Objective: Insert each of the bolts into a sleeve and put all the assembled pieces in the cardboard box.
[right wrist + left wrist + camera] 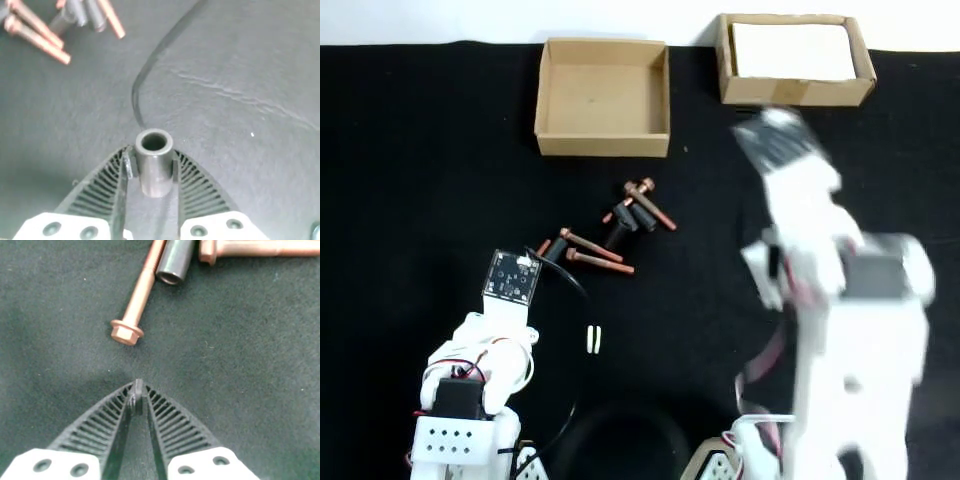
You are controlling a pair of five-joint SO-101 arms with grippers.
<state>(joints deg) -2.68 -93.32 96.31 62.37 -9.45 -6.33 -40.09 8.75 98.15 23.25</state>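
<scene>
Bolt (143, 287) lies on table (240, 370) just ahead of left gripper (138, 392), head nearest, shaft running away; its tips together, empty; right gripper (152, 156) clamped on sleeve (154, 174), bore open forward; left gripper the nearer to bolt.

Black cloth-covered worktop (400, 150); thin black cable (159, 50) curving across; far edge, shallow brown cardboard tray (795, 92) holding white pad (790, 50).
</scene>
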